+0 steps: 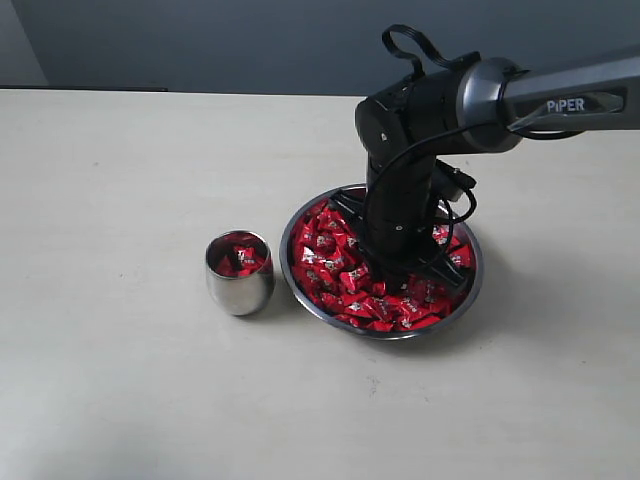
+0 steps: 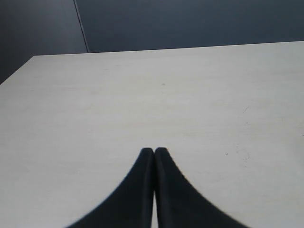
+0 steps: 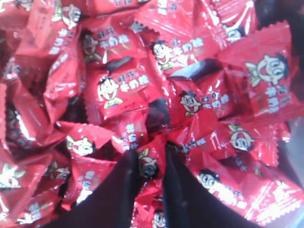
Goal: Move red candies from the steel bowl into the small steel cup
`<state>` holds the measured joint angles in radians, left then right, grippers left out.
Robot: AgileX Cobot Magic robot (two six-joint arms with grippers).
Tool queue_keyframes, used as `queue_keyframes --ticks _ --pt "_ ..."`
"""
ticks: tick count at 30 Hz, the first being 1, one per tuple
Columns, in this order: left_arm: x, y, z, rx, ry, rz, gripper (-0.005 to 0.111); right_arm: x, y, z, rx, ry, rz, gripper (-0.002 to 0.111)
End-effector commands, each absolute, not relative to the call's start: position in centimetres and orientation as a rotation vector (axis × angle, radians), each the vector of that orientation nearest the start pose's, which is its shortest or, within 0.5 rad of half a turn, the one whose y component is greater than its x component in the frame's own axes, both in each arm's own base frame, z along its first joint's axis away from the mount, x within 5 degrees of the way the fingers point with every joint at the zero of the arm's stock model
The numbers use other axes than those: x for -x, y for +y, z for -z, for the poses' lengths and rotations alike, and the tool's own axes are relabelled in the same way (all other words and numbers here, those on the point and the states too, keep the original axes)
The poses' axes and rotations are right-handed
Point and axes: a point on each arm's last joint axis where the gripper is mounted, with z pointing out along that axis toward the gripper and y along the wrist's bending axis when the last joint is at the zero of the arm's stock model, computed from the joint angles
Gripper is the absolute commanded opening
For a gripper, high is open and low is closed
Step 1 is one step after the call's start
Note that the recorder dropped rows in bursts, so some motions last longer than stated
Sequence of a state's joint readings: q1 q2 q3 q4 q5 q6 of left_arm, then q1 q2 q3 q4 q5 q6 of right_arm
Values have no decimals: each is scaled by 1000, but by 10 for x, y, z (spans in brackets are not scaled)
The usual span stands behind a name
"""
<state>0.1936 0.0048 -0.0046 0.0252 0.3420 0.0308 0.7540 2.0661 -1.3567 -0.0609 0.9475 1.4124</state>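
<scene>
Red candy point(image 3: 148, 167) between jaws of right gripper point(image 3: 150, 153)

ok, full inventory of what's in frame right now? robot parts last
red candies: many, shiny red with cartoon-face print; most heaped in the steel bowl, a few in the small steel cup
steel bowl: one, silver; on the table, right of centre in the exterior view
small steel cup: one, silver; upright, just left of the bowl
table: one, pale beige; under everything
wall: one, dark grey-blue; behind the table
right arm: one, black and grey, marked PIPER; reaching down into the bowl
right tool: one, black; buried in the heap, tips pinching one candy
left tool: one, black; shut, empty, over the table, seen only in its own wrist view
</scene>
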Motion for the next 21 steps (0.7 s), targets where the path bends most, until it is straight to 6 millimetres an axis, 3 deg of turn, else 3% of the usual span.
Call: queue_keyframes --ticks 1,21 --pt "-53 11 -183 126 1817 -179 0 -284 260 -136 -918 2939 51 -1" --pt "-53 11 -183 126 1817 -179 0 -292 261 -178 -816 2810 -187 -1"
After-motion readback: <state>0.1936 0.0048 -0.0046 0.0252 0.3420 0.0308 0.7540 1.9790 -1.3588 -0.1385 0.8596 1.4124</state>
